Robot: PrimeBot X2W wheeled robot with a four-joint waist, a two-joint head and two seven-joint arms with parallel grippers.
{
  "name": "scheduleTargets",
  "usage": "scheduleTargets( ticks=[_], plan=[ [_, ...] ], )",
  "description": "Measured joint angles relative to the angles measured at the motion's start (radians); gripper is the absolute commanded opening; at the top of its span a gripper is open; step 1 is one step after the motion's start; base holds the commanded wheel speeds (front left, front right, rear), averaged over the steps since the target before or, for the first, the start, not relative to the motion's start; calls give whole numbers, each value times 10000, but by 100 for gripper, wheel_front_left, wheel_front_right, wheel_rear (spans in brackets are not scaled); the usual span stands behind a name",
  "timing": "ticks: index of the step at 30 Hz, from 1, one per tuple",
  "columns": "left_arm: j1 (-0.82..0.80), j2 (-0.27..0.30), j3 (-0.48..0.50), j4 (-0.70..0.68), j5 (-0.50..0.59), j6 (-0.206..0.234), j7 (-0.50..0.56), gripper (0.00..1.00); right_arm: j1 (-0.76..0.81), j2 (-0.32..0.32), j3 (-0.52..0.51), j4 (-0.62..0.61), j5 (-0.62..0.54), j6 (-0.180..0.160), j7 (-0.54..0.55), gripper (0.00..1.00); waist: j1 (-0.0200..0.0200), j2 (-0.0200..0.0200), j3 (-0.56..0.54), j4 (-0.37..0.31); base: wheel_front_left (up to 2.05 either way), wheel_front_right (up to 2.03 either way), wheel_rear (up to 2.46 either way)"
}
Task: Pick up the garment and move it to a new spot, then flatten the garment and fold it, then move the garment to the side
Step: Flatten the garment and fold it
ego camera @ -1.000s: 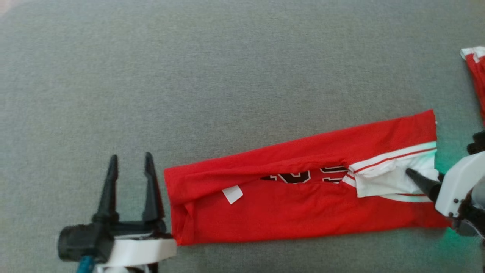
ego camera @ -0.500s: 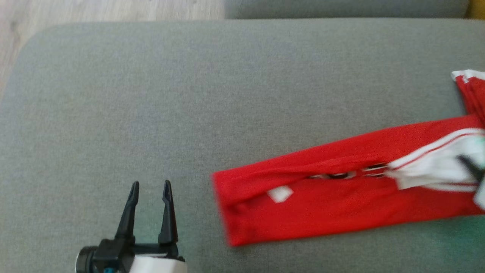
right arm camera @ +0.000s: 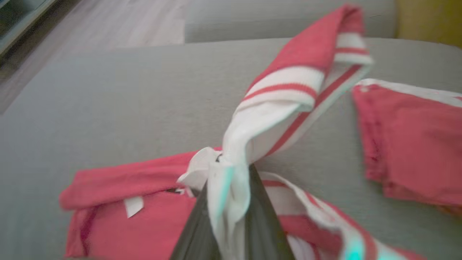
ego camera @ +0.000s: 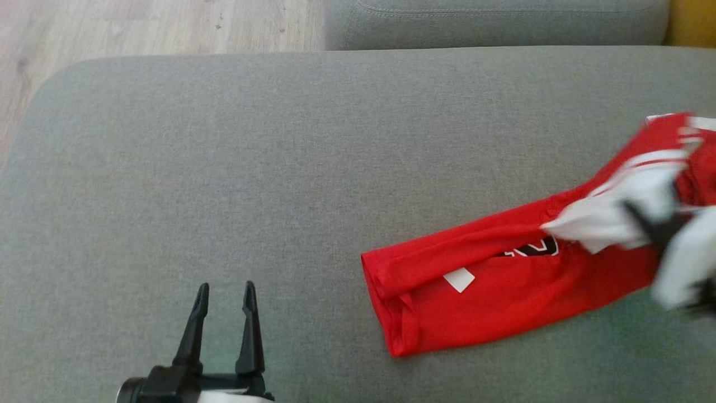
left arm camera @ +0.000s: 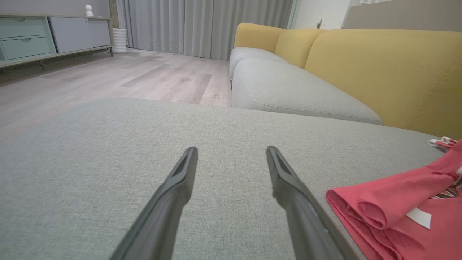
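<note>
My right claw [right arm camera: 231, 172], pinched shut on a bunch of white, red-striped trim, lifts one end of the red garment [ego camera: 503, 285] off the grey cushion [ego camera: 224, 157]. The striped cloth rises in a peak above the dark fingertips, while the rest of the garment lies folded into a long band on the right side of the cushion, its rounded folded end pointing left. In the head view this claw is blurred at the right edge.

A small white label [ego camera: 459, 279] sits on the red cloth near that folded end; no writing can be made out on it. A strip of black-and-white lettering [ego camera: 531, 248] peeks from between the folds, too little of it showing to be read.

Just right of the lifted trim lies another piece of red cloth with a white edge [right arm camera: 408, 144]; I cannot tell whether it belongs to the same garment.

My left claw [ego camera: 225, 286] stands wide and empty at the near left, over bare cushion, well apart from the garment.

Beyond the far edge are a pale wooden floor [ego camera: 140, 25], a second grey seat [left arm camera: 288, 86] with yellow backrests [left arm camera: 379, 65], and grey curtains [left arm camera: 202, 25].
</note>
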Motion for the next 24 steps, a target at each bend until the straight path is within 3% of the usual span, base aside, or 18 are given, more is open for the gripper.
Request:
scheduleTargets(
  ticks=[5, 10, 15, 19, 20, 21, 22, 23, 24],
  plan=[
    [0, -86, 2, 130, 59, -109, 0, 100, 9, 1114, 2034, -385, -148, 0, 180, 0, 0, 0, 4, 66, 0, 0, 0],
    [-8, -121, -4, 301, 207, -261, 0, 100, 9, 2449, 3839, 357, -650, 0, 104, 0, 1, 0, -9, 310, 0, 0, 0],
    [-10, -125, 6, 420, 207, -259, 0, 100, 29, 3058, 4541, 1143, -1110, 0, -410, 0, 0, 0, -68, 576, 0, 0, 0],
    [-9, -127, 4, 420, 205, -251, 0, 100, 94, 3168, 4709, 1521, -1298, 0, -642, 1, 1, 0, -37, 663, 0, 0, 0],
    [-9, -127, 4, 420, 205, -251, 0, 100, 100, 3168, 4730, 1590, -1340, 0, -654, 5, 1, 0, -29, 665, 0, 0, 0],
    [-9, -127, 4, 422, 205, -249, 0, 100, 101, 3170, 4750, 1657, -1360, 0, -711, 20, 0, 0, -24, 659, 0, 0, 0],
    [-9, -127, 4, 422, 203, -247, 0, 100, 102, 3198, 4740, 1697, -1388, 0, -869, 41, 0, 0, -21, 647, 0, 0, 0],
    [-9, -127, 4, 422, 203, -240, 0, 100, 102, 3277, 4681, 1714, -1398, 0, -1051, 100, 1, 0, -24, 629, 0, 0, 0],
    [-9, -127, 4, 420, 203, -238, 0, 100, 102, 3409, 4585, 1726, -1377, 0, -1218, 100, 0, 0, -30, 604, 0, 0, 0]
  ],
)
